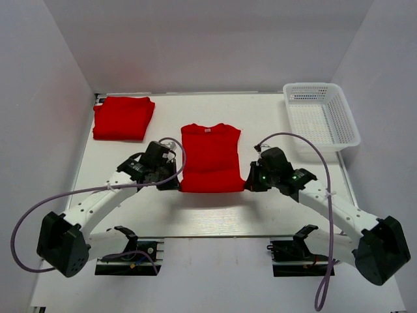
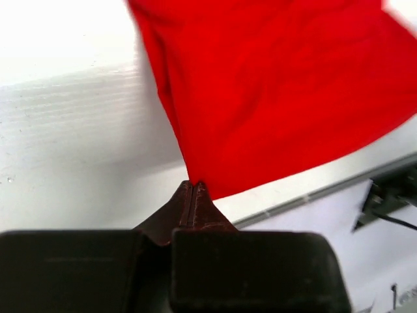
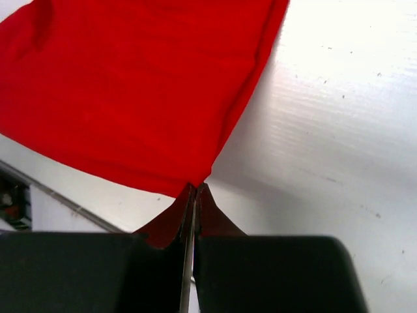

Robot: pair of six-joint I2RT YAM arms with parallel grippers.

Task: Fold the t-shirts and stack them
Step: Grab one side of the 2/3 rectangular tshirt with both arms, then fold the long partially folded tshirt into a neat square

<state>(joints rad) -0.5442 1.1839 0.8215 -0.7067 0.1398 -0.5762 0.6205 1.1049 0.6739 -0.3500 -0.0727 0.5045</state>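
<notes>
Currently the left pincer (image 1: 174,184) and right pincer (image 1: 249,184) each pinch a near corner of the shirt (image 1: 208,156); light, limp cloth, best held at corners

A white plastic basket (image 1: 321,114) with latticed walls sits at about two o'clock on the table (image 1: 215,212), right up against its right-hand edge, long side running front to back. The tabletop is white and faintly ribbed, scuffed with small dark specks. A thin rail (image 1: 215,236) runs along its six o'clock edge. Plain white walls (image 1: 208,45) close the table in at nine, twelve and three o'clock.
</notes>
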